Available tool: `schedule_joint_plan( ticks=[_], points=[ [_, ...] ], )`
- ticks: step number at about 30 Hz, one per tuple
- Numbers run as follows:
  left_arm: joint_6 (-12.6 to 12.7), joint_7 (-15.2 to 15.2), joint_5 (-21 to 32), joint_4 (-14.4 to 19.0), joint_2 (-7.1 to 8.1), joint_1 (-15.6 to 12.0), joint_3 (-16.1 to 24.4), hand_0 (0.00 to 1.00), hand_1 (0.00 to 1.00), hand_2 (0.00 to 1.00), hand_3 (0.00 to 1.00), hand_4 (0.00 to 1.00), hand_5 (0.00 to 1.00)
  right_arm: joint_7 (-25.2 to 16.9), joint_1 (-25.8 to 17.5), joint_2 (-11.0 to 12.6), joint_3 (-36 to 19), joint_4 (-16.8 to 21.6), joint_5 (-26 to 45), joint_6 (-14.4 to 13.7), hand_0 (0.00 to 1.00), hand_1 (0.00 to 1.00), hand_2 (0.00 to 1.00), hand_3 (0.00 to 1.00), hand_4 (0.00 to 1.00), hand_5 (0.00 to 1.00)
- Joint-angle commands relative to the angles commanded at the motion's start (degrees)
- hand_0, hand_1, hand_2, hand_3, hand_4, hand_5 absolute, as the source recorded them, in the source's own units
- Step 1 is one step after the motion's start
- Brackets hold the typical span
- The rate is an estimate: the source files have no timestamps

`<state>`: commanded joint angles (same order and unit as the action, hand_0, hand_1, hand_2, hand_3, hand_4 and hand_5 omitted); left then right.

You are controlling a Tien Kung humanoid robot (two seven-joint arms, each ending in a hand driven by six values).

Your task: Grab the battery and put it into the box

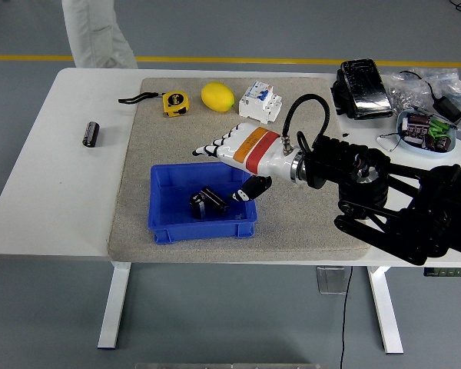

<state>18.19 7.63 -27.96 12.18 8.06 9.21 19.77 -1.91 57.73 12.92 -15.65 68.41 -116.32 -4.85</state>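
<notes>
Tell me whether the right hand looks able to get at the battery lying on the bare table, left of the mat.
Probably not easily: the right hand hangs over the blue box, and the battery lies far across the mat; nothing blocks it.

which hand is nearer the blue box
Right. The right hand reaches over the blue box, its fingers above the rim. The left hand is not in view.

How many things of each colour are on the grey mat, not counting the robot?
Blue: 1, the box
Black: 2, the batteries in the box
Yellow: 2, the lemon and the tape measure
White: 1, the circuit breaker
Total: 6
</notes>
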Motion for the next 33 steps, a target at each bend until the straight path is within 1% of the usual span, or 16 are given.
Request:
schedule_joint_plan(
  ticks=[5, 6, 10, 11, 12, 13, 14, 17, 19, 22, 24, 25, 29, 30, 31, 33],
  points=[
    [0.0, -0.2, 0.6, -0.1, -0.06, -0.2, -0.3, 0.74, 0.715, 0.771, 0.608, 0.63, 0.474, 0.1, -0.7, 1.6, -3.1, 1.0, -0.1, -0.3, 0.629, 0.668, 0.791, 0.929, 0.881, 0.304],
    [0.1, -0.2, 0.7, -0.1, -0.07, -0.2, -0.3, 0.74, 0.715, 0.771, 0.607, 0.63, 0.475, 0.2, -0.8, 2.1, -4.1, 1.5, -0.1, -0.4, 0.633, 0.669, 0.791, 0.922, 0.896, 0.32],
    [0.1, -0.3, 0.8, -0.2, -0.06, -0.3, -0.3, 0.74, 0.715, 0.771, 0.607, 0.63, 0.475, 0.8, -1.1, 4.1, -7.3, 3.1, -0.1, -0.3, 0.633, 0.669, 0.791, 0.922, 0.896, 0.32],
    [0.1, -0.3, 0.8, -0.3, -0.08, -0.4, -0.3, 0.74, 0.715, 0.771, 0.607, 0.63, 0.475, 1.1, -1.3, 5.1, -8.6, 4.0, -0.2, 0.1, 0.633, 0.669, 0.791, 0.922, 0.896, 0.32],
    [0.1, -0.3, 0.8, -0.3, -0.1, -0.4, -0.2, 0.74, 0.713, 0.771, 0.608, 0.629, 0.474, 1.3, -1.5, 5.7, -9.4, 4.6, -0.4, 0.3, 0.639, 0.673, 0.792, 0.906, 0.911, 0.341],
    [0.1, -0.3, 0.8, -0.3, -0.11, -0.4, -0.2, 0.74, 0.713, 0.771, 0.608, 0.629, 0.474, 1.4, -1.6, 6.1, -9.8, 4.9, -0.4, 0.5, 0.639, 0.673, 0.792, 0.906, 0.911, 0.341],
    [0.1, -0.3, 0.7, -0.4, -0.14, -0.5, -0.1, 0.74, 0.713, 0.771, 0.608, 0.629, 0.474, 1.7, -2.0, 7.2, -11.0, 5.6, -0.5, 0.9, 0.639, 0.673, 0.792, 0.906, 0.911, 0.341],
    [0.1, -0.2, 0.5, -0.4, -0.19, -0.5, 0.1, 0.74, 0.713, 0.771, 0.608, 0.629, 0.474, 2.1, -2.7, 8.7, -12.4, 6.2, -0.3, 1.4, 0.639, 0.673, 0.792, 0.906, 0.911, 0.341],
    [0.1, -0.2, 0.3, -0.4, -0.21, -0.5, 0.2, 0.74, 0.715, 0.771, 0.608, 0.63, 0.475, 2.4, -3.5, 9.7, -13.3, 6.2, 0.2, 1.5, 0.649, 0.674, 0.79, 0.889, 0.912, 0.342],
    [0.2, -0.2, 0.3, -0.5, -0.27, -0.6, 0.4, 0.74, 0.715, 0.771, 0.608, 0.63, 0.475, 2.6, -5.3, 11.0, -14.5, 5.9, 1.6, 0.6, 0.649, 0.674, 0.79, 0.889, 0.912, 0.342],
    [0.1, -0.2, 0.1, -0.5, -0.32, -0.5, 0.5, 0.74, 0.716, 0.771, 0.609, 0.628, 0.474, 3.0, -6.4, 11.6, -14.9, 5.8, 2.6, -0.7, 0.648, 0.675, 0.786, 0.878, 0.915, 0.35],
    [0.1, -0.2, 0.0, -0.5, -0.34, -0.5, 0.5, 0.74, 0.716, 0.771, 0.609, 0.628, 0.474, 3.4, -7.4, 12.0, -15.2, 5.8, 3.6, -1.9, 0.648, 0.675, 0.786, 0.878, 0.915, 0.35],
    [0.1, -0.3, 0.0, -0.6, -0.53, -0.4, 0.6, 0.74, 0.716, 0.771, 0.609, 0.628, 0.474, 4.4, -11.9, 12.9, -15.9, 6.5, 9.5, -7.9, 0.648, 0.675, 0.786, 0.878, 0.915, 0.35],
    [0.1, -0.4, 0.0, -0.7, -0.6, -0.4, 0.6, 0.74, 0.721, 0.771, 0.608, 0.628, 0.473, 4.5, -13.4, 13.0, -16.3, 6.9, 11.7, -10.0, 0.664, 0.686, 0.79, 0.879, 0.934, 0.449],
    [0.1, -0.4, 0.0, -0.7, -0.65, -0.4, 0.7, 0.74, 0.721, 0.771, 0.608, 0.628, 0.473, 4.4, -14.4, 13.0, -16.5, 7.1, 13.0, -11.4, 0.664, 0.686, 0.79, 0.879, 0.934, 0.449],
    [0.1, -0.5, 0.2, -0.6, -0.75, -0.3, 0.3, 0.74, 0.721, 0.771, 0.608, 0.628, 0.473, 4.0, -17.1, 12.6, -18.1, 7.8, 16.2, -14.9, 0.664, 0.686, 0.79, 0.879, 0.934, 0.449]
  ],
)
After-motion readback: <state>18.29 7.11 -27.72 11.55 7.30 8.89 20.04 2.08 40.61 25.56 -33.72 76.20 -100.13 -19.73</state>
